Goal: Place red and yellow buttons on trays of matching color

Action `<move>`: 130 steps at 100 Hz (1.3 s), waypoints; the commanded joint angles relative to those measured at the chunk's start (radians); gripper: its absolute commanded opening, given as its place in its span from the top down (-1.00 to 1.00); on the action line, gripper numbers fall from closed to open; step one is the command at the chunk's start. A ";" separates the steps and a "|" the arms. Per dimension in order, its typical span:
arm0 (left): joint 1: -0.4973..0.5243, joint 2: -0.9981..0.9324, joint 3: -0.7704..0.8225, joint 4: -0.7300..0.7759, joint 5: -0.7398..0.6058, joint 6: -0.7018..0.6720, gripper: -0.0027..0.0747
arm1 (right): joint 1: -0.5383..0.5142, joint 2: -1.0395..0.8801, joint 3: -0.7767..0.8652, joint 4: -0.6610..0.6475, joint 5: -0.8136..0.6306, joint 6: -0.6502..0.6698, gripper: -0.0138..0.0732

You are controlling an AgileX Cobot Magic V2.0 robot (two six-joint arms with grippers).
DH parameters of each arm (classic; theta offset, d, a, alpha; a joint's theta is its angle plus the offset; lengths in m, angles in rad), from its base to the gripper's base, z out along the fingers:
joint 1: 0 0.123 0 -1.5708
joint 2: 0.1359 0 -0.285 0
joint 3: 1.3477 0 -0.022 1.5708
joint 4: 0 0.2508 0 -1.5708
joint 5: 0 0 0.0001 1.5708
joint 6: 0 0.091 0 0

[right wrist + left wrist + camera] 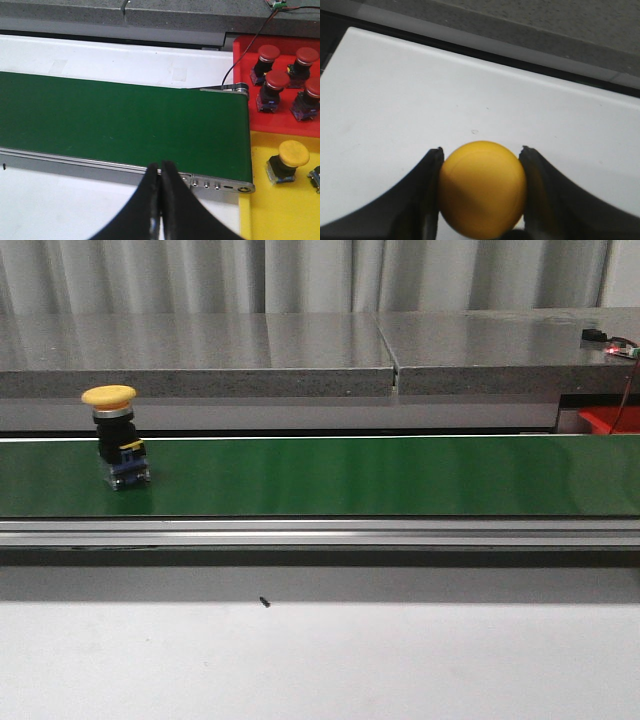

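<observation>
Currently green conveyor belt (350,475) carries yellow button (117,436) at far left; grey counter (300,350) behind belt. Left gripper (481,192) clamps another round yellow object; right gripper (160,200) pinched closed, empty.

A yellow-capped button (118,433) is showing black and blue below, on a green belt (350,475). Red tray (240,75) and yellow tray (260,200) are lying beside it.

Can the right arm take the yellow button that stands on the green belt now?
Probably not yet. The yellow button stands at the far left end of the green belt, while the right gripper hangs shut near the belt's right end, by the trays. Nothing blocks the way; it is only far.
</observation>
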 commanded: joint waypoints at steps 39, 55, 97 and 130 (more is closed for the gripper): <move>-0.138 -0.265 0.329 -0.023 -0.150 0.018 0.72 | 0.003 0.001 -0.024 0.020 -0.059 -0.006 0.84; -0.162 -0.265 0.407 -0.023 -0.189 0.018 0.72 | 0.003 0.001 -0.024 0.020 -0.059 -0.006 0.84; -0.162 -0.249 0.503 -0.025 -0.277 0.019 0.72 | 0.003 0.001 -0.024 0.020 -0.059 -0.006 0.84; -0.162 -0.220 0.503 -0.048 -0.259 0.022 0.44 | 0.003 0.001 -0.024 0.020 -0.059 -0.006 0.84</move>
